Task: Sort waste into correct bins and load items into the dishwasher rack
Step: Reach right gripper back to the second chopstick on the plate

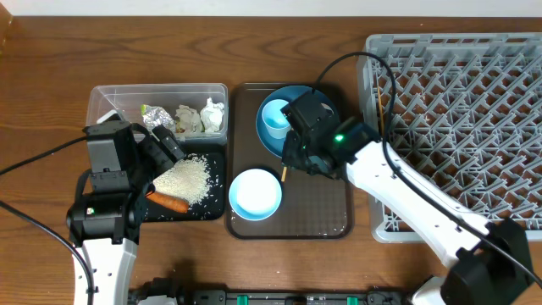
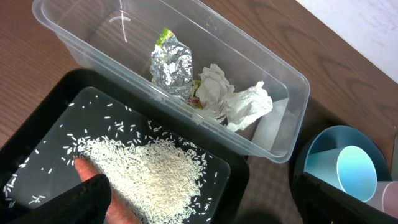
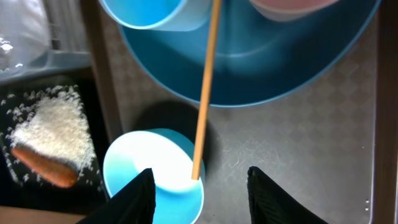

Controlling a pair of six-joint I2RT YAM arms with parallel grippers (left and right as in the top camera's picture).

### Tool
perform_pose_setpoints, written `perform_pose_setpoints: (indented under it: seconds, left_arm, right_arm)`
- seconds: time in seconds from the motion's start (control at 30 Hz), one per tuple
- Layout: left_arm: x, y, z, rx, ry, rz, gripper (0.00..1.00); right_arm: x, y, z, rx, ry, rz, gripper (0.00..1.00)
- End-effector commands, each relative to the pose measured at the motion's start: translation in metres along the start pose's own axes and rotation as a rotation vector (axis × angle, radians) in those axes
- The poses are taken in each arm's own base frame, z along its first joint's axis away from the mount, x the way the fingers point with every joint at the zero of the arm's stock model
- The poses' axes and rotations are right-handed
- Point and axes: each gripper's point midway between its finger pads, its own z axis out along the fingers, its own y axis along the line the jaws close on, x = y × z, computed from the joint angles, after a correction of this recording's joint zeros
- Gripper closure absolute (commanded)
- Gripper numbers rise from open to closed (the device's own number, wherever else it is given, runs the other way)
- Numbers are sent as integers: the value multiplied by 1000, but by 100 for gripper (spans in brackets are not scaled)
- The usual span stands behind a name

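Note:
My left gripper point(image 1: 169, 144) hangs open and empty over the black tray point(image 1: 216, 199). In the left wrist view point(image 2: 217, 211) one finger is beside the orange carrot point(image 2: 84, 169), which lies by the rice pile point(image 2: 155, 174). The clear tub point(image 1: 102, 93) holds the foil wrapper point(image 2: 171, 62) and tissue wads point(image 2: 236, 99). My right gripper point(image 3: 202, 186) is partly open and closing. A wooden chopstick point(image 3: 205, 93) runs between its fingers without touching them, from the dark-blue plate point(image 3: 280, 68) to above the bowl point(image 3: 149, 162). The light-blue cup point(image 1: 275, 117) and pink cup point(image 3: 292, 6) stand on the plate.
The plate and bowl point(image 1: 255, 193) sit on a flat brown serving tray point(image 1: 322, 212). The large grey dishwasher rack point(image 1: 457, 110) fills the right side, close to the right arm. The tub and black tray lie side by side, left of the serving tray.

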Motion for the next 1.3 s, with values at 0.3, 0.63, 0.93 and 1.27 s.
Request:
perform_pose_setpoints:
  seconds: [0.3,0.63,0.93,1.27]
  left_arm:
    - [-7,-1,-4,1,-20,5,5]
    - [-7,-1,-4,1,-20,5,5]
    - [-7,-1,-4,1,-20,5,5]
    - [-7,-1,-4,1,-20,5,5]
  right_arm:
    - [17,-11,48,98,82,76,54]
    - [26,-1,57,87,89,59,54]
    - [37,5,57,90,95,39,56]
    - [36,0,58,116,79,34,61]
